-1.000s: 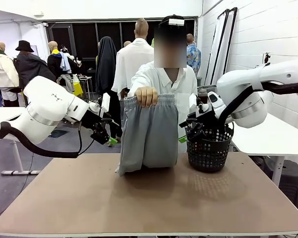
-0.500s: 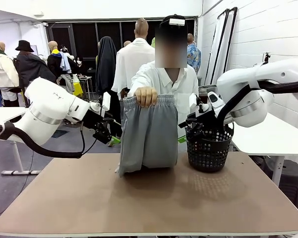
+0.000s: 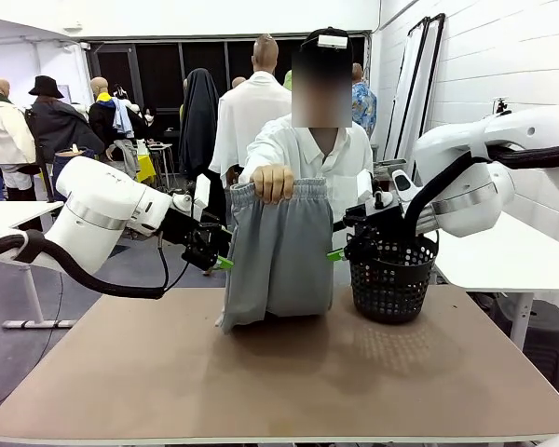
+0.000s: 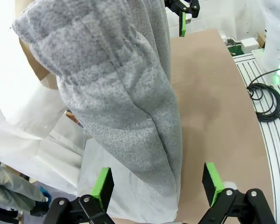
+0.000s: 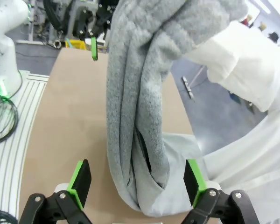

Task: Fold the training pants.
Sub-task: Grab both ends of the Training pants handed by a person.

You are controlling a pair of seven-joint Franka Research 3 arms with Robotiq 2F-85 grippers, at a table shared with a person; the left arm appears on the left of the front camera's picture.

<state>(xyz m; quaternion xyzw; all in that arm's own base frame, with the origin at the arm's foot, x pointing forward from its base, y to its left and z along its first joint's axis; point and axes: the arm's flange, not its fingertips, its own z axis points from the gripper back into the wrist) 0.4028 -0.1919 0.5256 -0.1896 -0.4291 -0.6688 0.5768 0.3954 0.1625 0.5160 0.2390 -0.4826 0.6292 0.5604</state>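
The left arm (image 3: 102, 209) and right arm (image 3: 466, 177) are glossy white, with rounded housings and grey joint rings; a black cable (image 3: 93, 279) hangs under the left one. The left end effector (image 4: 156, 184) and right end effector (image 5: 136, 179) are black linkages with pale pivot pins and green pads (image 4: 102, 184). The person wears a white long-sleeved shirt (image 3: 307, 149).

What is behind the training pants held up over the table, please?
The person in a white shirt, whose hand grips the waistband; the training pants cover the lower torso.

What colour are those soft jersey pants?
The soft jersey pants are speckled light grey; left wrist view.
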